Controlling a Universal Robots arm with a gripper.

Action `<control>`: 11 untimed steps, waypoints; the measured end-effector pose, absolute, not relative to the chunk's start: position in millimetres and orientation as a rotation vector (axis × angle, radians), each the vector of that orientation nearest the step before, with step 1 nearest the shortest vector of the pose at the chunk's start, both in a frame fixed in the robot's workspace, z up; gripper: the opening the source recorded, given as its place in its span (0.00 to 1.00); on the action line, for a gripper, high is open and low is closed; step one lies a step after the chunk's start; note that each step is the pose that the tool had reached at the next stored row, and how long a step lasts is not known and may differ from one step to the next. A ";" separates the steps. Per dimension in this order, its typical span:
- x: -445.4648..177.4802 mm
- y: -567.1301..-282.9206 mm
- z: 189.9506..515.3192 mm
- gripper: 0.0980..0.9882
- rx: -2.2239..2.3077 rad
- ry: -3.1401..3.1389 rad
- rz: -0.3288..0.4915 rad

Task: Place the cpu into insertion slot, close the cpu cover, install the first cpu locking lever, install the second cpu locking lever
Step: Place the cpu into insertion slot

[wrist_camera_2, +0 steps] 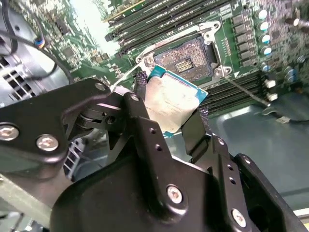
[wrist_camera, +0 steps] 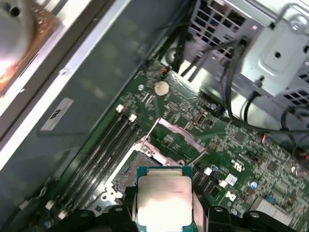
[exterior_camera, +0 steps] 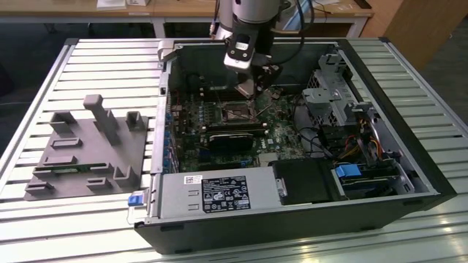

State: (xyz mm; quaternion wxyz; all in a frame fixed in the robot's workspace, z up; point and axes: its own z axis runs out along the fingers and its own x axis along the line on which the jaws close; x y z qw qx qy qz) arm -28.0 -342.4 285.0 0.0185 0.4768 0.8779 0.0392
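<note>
While clamped by its edges between the two fingers of the black gripper [wrist_camera_2: 171, 99], the small square silver-topped cpu [wrist_camera_2: 174, 104] hangs above the dark-centred, silver-rimmed insertion slot [wrist_camera_2: 186, 55] (uncovered, not yet filled) on the green circuit board [wrist_camera: 241, 145] inside the open black computer case [exterior_camera: 292, 230].

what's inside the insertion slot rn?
Nothing seated: the second wrist view shows the insertion slot bare, contacts exposed. The cpu, held in the gripper, hides part of its rim.

Robotics lab: open computer case [exterior_camera: 307, 227] on slatted metal bench [exterior_camera: 95, 66], desks [exterior_camera: 66, 11] behind.
</note>
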 end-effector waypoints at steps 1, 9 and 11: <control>-28.0 -342.4 284.7 0.50 1.505 2.712 0.121; -28.0 -342.4 282.0 0.50 1.697 2.590 0.117; -28.0 -342.4 281.3 0.50 1.743 2.557 0.115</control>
